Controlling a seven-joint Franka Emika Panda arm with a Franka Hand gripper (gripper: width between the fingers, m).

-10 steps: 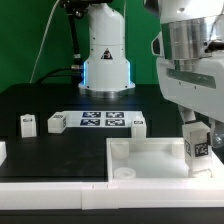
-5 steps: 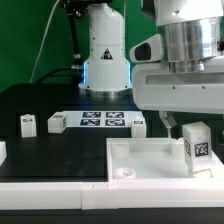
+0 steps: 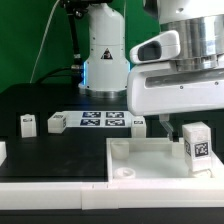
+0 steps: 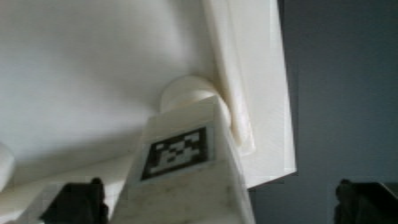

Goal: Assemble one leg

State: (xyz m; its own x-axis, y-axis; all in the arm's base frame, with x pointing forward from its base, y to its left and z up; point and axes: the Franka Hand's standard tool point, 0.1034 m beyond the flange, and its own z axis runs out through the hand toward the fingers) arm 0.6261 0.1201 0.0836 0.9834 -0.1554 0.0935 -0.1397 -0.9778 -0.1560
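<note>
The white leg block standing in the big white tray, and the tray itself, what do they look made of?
The small white rectangular leg block looks like matte hard plastic: even opaque white, crisp edges, no grain. Its black-and-white tag is probably a printed sticker. The large white square tray-like piece seems the same plastic: same dull white, smoothly rounded corner socket.

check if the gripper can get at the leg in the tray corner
Probably yes: the gripper hangs open above the leg, a finger either side in the wrist view, nothing between. The tray wall close by may crowd one finger.
</note>
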